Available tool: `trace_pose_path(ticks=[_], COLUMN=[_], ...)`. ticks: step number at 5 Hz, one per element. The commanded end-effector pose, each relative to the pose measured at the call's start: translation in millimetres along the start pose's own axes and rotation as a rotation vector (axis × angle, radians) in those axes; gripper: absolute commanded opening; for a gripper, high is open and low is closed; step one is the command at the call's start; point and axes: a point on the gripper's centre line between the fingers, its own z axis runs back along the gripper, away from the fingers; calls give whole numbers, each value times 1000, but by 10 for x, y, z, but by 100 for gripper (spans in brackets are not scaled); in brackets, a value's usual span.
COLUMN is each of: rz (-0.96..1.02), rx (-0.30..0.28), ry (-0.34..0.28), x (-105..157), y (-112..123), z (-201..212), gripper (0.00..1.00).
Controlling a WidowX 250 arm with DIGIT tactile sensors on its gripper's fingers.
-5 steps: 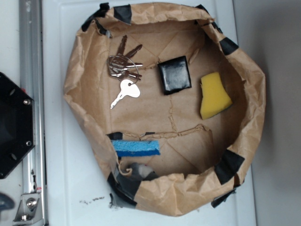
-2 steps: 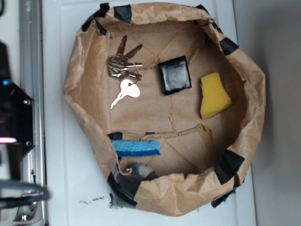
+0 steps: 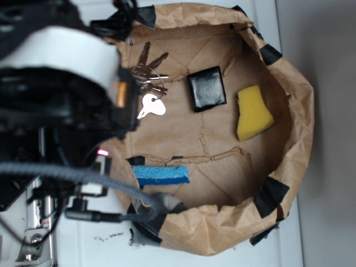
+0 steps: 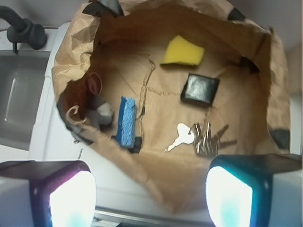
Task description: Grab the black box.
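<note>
Two fingertips [image 4: 73, 198] of the gripper [image 4: 151, 198] stand wide apart at the bottom of the wrist view, holding and touching nothing. The black box [image 3: 206, 89] lies flat inside the paper bag [image 3: 289, 72], right of centre, between the keys [image 3: 147, 83] and the yellow sponge [image 3: 253, 113]. Only the exterior view shows the arm's bulk covering the frame's left side; the jaws are hidden there.

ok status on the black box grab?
Claw open, high over the near rim of the paper bag, empty. Black box flat on bag floor, untouched. Keys beside it, yellow sponge on other side; top clear.
</note>
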Motion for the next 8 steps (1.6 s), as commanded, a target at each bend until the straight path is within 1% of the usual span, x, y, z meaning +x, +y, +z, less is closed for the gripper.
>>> trace_pose_path(ticks=[1,3,4,5,6,7,8], rz=[55,55,75,96,113,115,128], rx=[-10,-10,-7,25,33,62,85], ry=[12,12,-38,-53,-59,-48,-46], x=[197,197,492,692,776,773,738], y=[254,254,382,468,528,662,799], z=[-180,-180,-464,-776,-1005,-1205,-1303], gripper=[100,100,100,100,100,100,100])
